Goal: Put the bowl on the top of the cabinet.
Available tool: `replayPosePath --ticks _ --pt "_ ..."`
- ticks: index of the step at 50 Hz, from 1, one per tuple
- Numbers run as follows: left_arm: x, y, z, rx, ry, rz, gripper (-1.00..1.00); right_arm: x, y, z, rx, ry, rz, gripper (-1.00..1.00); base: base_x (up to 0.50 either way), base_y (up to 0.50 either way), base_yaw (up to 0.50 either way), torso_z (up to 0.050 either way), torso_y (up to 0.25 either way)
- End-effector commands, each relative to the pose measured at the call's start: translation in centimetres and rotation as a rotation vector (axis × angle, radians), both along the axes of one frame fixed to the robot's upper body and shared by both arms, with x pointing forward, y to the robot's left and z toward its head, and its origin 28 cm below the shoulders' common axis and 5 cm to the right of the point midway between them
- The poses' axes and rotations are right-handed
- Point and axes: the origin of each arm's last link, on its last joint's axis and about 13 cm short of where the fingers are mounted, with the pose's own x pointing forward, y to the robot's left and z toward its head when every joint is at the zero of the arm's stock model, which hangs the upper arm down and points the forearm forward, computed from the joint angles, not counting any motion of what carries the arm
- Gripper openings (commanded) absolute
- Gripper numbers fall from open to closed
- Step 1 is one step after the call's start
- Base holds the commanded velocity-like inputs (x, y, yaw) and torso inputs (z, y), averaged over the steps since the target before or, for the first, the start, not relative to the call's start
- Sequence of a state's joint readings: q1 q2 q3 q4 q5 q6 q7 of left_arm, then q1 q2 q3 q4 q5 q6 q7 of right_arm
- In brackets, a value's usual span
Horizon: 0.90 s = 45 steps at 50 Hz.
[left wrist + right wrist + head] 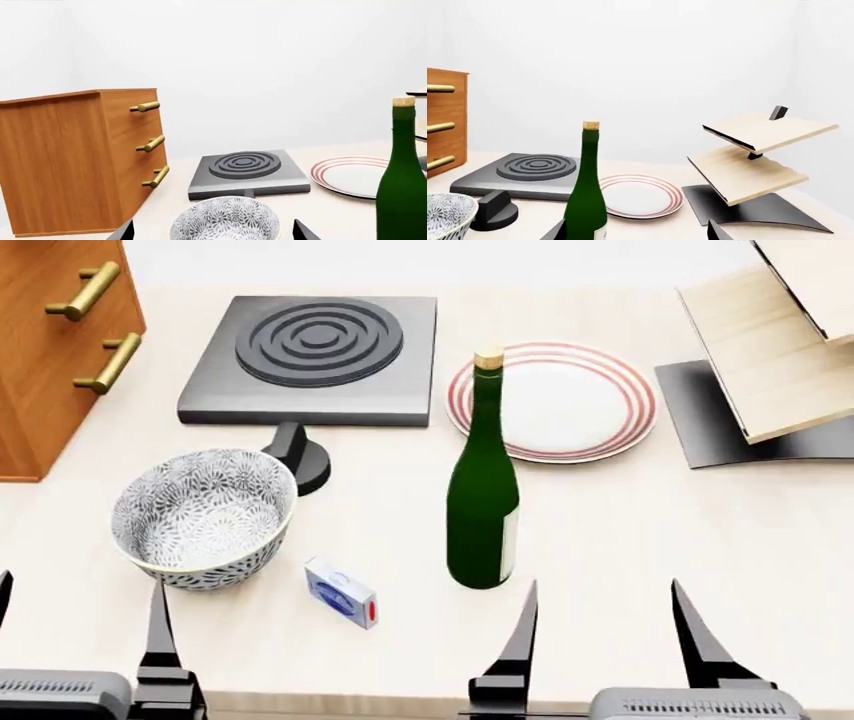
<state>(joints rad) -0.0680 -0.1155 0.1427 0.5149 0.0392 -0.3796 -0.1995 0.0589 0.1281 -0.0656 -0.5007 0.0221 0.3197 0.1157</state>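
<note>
Progress: nothing is seen to be done; the bowl (203,517) is still set on the table (627,540), unheld, just in front of the left gripper (78,625).
Remaining: the bowl is to be grasped, lifted and placed on the cabinet (73,160) top.
Left gripper: fingers are spread wide, either side of the bowl's near rim, apart from it.
Right gripper (607,635): held spread, nothing pinched, near the bottle (482,505).
Bowl: deep, round, glazed ceramic, densely leaf-patterned, pale rim.
Cabinet: boxy wood grain, brass bar handles; its top is seen only edge-on, so its flatness can probably be assumed.
Bottle: smooth dark-green glass, corked, tall and tippable.
</note>
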Motion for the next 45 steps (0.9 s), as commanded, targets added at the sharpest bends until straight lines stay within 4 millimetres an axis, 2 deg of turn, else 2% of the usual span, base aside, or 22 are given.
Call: replayPosePath --ticks 1,23,32,45 --pt "-0.18 -0.03 0.26 -0.002 -0.010 -0.002 1.00 -0.15 -0.11 0.11 -0.001 -0.010 -0.009 1.00 0.00 0.00 0.00 0.000 0.000" --pt "-0.62 0.05 0.54 -0.009 -0.020 -0.003 1.00 -0.64 0.14 0.11 0.006 -0.032 0.019 1.00 0.00 0.45 0.00 0.000 0.000" --pt "-0.69 0.08 0.47 -0.012 -0.021 -0.003 1.00 -0.58 0.19 -0.05 -0.001 -0.029 0.017 1.00 0.00 0.13 0.00 0.000 0.000" --pt "-0.72 0.09 0.45 -0.016 -0.023 -0.003 1.00 -0.52 0.26 -0.23 -0.008 -0.030 0.015 1.00 0.00 0.44 0.00 0.000 0.000"
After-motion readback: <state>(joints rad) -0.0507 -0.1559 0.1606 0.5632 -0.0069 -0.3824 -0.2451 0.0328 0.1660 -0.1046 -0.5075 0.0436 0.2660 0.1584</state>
